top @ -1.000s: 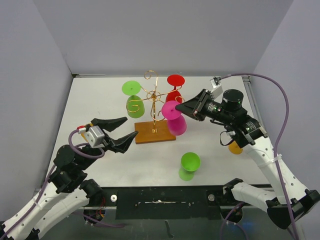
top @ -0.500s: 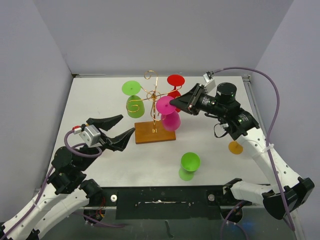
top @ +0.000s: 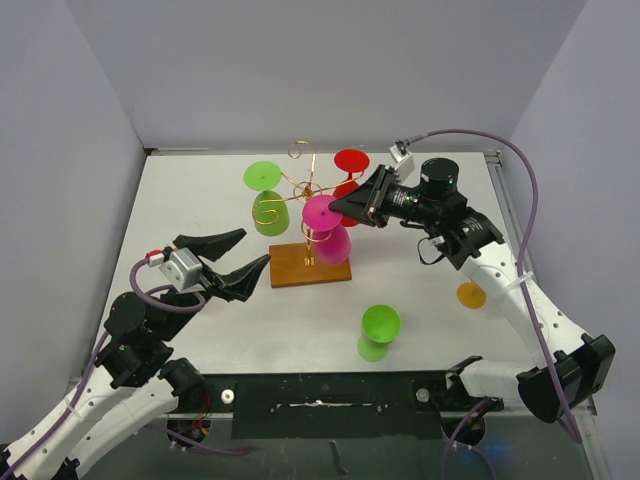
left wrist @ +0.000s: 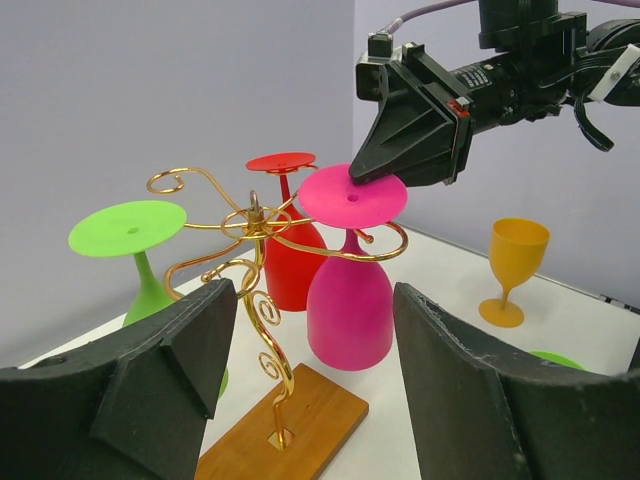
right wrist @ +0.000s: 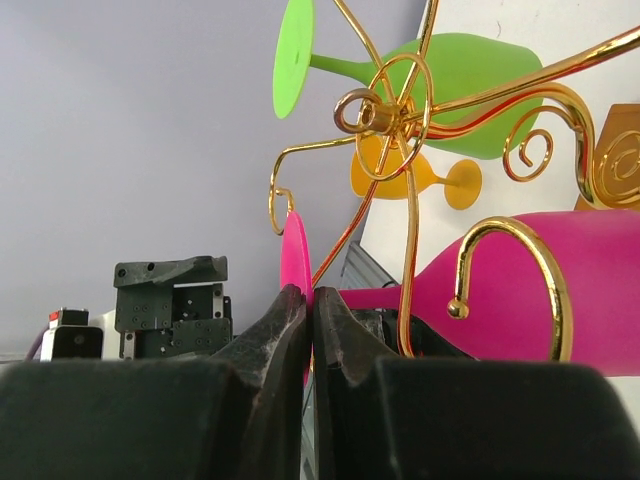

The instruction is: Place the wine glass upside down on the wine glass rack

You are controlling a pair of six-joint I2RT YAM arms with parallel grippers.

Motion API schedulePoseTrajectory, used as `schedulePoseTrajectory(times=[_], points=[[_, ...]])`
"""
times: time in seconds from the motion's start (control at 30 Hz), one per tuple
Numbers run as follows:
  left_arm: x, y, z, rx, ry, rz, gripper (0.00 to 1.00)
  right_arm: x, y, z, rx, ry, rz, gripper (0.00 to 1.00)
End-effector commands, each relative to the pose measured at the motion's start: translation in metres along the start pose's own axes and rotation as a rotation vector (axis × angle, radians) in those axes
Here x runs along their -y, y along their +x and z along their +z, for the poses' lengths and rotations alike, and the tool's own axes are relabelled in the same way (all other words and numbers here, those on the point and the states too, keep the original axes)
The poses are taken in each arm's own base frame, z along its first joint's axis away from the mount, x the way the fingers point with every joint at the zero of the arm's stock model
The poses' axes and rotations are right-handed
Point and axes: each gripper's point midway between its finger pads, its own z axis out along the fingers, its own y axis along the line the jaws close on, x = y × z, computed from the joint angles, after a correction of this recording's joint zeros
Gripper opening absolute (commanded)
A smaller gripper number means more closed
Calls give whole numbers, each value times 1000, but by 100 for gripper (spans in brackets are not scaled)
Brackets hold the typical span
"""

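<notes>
The wine glass rack (top: 308, 190) is gleaming gold, its wooden base (top: 310, 264) showing brown. The wine glass (top: 330, 235) is glowing plain magenta. A red glass (top: 351, 162), a lime green glass (top: 264, 178), a second green glass (top: 379, 325) and an orange glass (top: 471, 295) are showing unpatterned against the pale grey surface (top: 200, 200).

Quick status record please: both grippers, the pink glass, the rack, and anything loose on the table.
pink glass: upside down, stem inside a scroll arm of the rack
right gripper: jaws shut on the pink glass's foot edge
left gripper: jaws open, empty, beside the rack base
other rack arms: green glass and red glass, both upside down
table: orange glass upright; second green glass near the front edge
</notes>
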Motion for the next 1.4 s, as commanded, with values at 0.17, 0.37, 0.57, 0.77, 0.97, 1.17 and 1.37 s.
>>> schedulePoseTrajectory(times=[0.17,0.37,0.57,0.77,0.97,1.17,1.37], points=[[-4,-16,4,58,-20,-7,63,-44,11,-1,-66,-137,-110,0],[-5,-17,4,58,-26,-7,63,-47,20,0,-90,-137,-134,0],[-6,-17,4,59,-33,-8,63,-44,26,-3,-108,-123,-142,0],[-7,-18,3,63,-42,-9,63,-44,31,-7,-117,-120,-148,0],[-8,-10,4,50,-47,-11,63,-43,33,-12,-107,-113,-152,1],[-10,-7,3,44,-53,-11,63,-39,36,-14,-110,-102,-148,1],[-10,-8,3,46,-59,-12,63,-39,40,-16,-116,-107,-149,1]])
